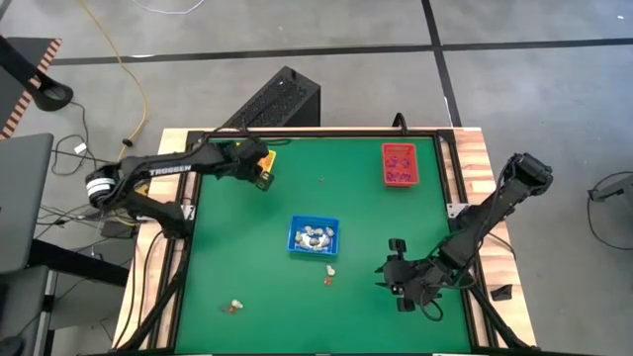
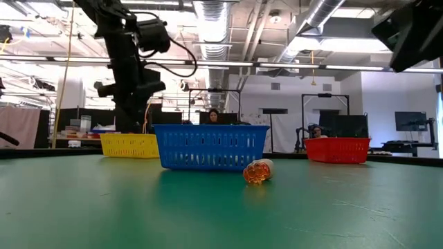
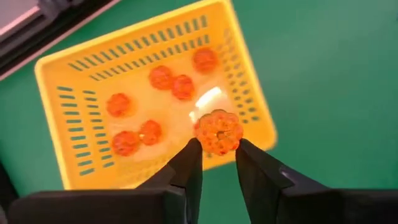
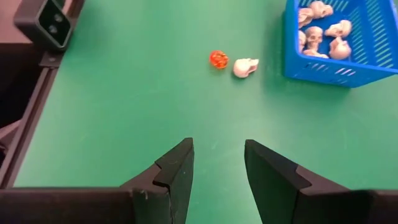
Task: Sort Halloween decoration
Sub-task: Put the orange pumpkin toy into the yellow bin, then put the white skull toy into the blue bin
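We note the left tool (image 3: 217, 163) hanging over the yellow tray (image 3: 55, 73), its two fingers (image 3: 186, 165) nearly closed and pinching one orange pumpkin (image 3: 218, 131) between their tips. Directly beneath the tool, inside the tray, lie six more orange pumpkins (image 3: 161, 77), so we judge the step in hand to be the drop of this piece into its colour's tray. The next move calls for little: spread the fingers while the pumpkin hangs over the tray floor rather than its near rim, which sits close under the tips.

The right tool (image 4: 217, 163) moves well above the counter (image 4: 124, 93), fingers apart and holding nothing. Ahead of it lie a loose orange piece (image 4: 218, 59) and a white skull (image 4: 245, 67), just beside each other; beyond them stands the blue tray (image 4: 323, 73) with skulls (image 4: 314, 34) inside. Those two, and further loose trinkets (image 1: 232, 308) near the counter's front edge, remain unsorted.
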Controlling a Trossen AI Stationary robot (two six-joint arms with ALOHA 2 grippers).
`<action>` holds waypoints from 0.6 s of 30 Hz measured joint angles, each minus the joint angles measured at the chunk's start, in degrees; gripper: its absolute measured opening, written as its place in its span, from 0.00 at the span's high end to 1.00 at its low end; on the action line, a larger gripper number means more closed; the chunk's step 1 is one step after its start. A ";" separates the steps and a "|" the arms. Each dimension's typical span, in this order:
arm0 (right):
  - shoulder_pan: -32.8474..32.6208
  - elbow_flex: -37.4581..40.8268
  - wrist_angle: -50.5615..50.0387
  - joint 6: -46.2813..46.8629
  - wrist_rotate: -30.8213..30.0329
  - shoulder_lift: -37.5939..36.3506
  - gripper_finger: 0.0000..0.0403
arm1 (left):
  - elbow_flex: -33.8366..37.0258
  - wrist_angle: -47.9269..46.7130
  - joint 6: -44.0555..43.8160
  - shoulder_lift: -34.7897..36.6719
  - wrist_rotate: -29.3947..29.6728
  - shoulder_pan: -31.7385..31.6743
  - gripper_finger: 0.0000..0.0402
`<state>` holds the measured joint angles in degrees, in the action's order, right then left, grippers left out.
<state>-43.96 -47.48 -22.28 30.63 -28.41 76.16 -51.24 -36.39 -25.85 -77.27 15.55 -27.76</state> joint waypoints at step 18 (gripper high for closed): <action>-6.58 0.00 -5.45 6.83 -4.10 0.00 0.57 | 0.00 -4.20 -1.91 2.37 -17.94 1.48 0.53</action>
<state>-50.55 -47.48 -27.72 37.46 -32.51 76.16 -51.24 -40.59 -27.76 -74.91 -2.40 -26.28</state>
